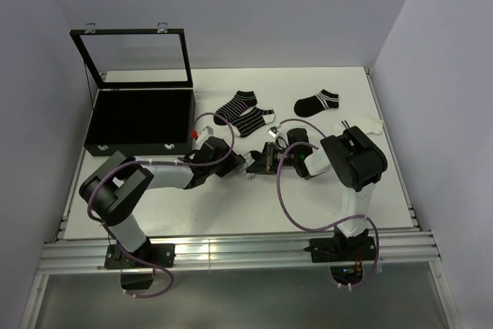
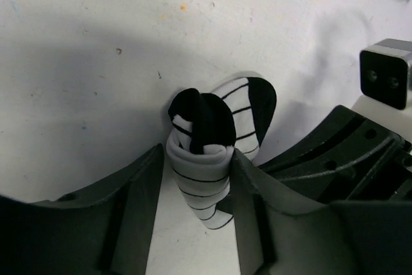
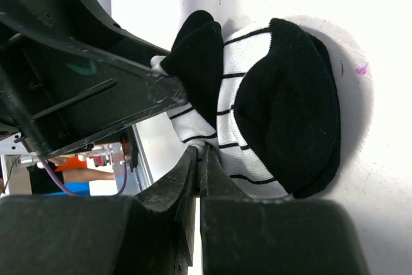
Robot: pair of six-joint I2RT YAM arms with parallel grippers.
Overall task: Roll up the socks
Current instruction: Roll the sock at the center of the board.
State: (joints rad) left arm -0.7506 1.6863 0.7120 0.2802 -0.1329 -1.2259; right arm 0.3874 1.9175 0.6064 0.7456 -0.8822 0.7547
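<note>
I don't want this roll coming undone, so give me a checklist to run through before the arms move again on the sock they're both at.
1. Left gripper straddles the sock: ok, a finger against each side of the roll.
2. Right gripper pinches the sock's edge: ok, shut on it.
3. Roll finished: not ok, a striped flap stands free beside it.
4. Grip firm enough to lift: cannot tell.
5. Other socks out of the way: ok, they lie farther back on the table.
</note>
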